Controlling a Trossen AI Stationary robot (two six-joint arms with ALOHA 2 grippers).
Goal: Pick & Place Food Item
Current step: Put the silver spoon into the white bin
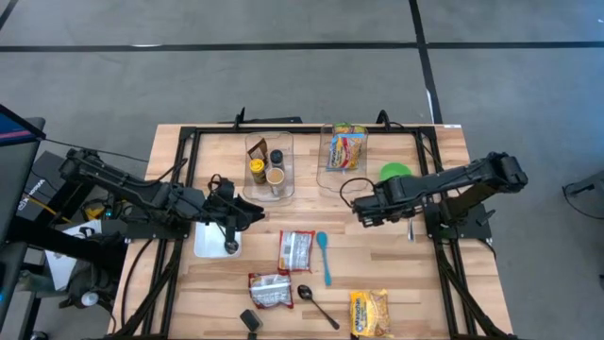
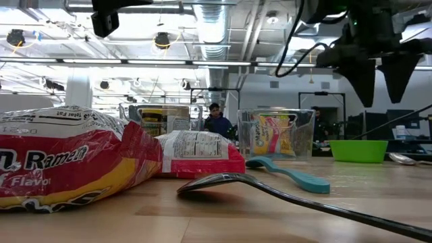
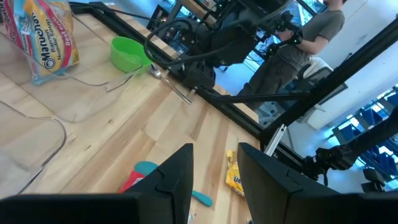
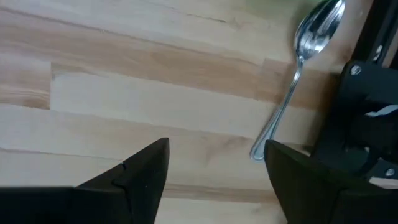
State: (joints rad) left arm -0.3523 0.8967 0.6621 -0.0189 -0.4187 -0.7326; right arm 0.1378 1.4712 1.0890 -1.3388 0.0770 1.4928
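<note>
Pale wooden planks form the surface [image 1: 396,283], framed by black rails. In the high view, the left hand [image 1: 253,213] sits at about 9 o'clock from the surface centre, above the edge of a white plate [image 1: 209,241]. Its two fingers [image 3: 180,177] stand a moderate gap apart with nothing between them. The right hand [image 1: 362,210] sits at about 3 o'clock from centre, raised clear of the wood. Its fingers [image 4: 146,168] are spread wide and grip nothing; bare planks show between them, and a silver spoon [image 4: 298,68] lies just beside.

Food items on the surface:
- One red-and-white ramen packet [image 1: 296,251] lies near centre, touching no hand.
- A second ramen packet [image 1: 270,290] lies at 7 o'clock from the first.
- A yellow snack packet [image 1: 369,313] lies at 5 o'clock, near the front edge.
- A yellow-and-red noodle packet [image 1: 346,147] rests in a clear container [image 1: 327,172] at 12 o'clock.

A second clear container [image 1: 288,181], at 11 o'clock, holds small jars. A teal spoon [image 1: 324,255] lies just beside the central packet at its 3 o'clock. A dark metal spoon [image 1: 315,302] lies at 6 o'clock. A green bowl [image 1: 394,172] sits at 2 o'clock, near the right arm.
</note>
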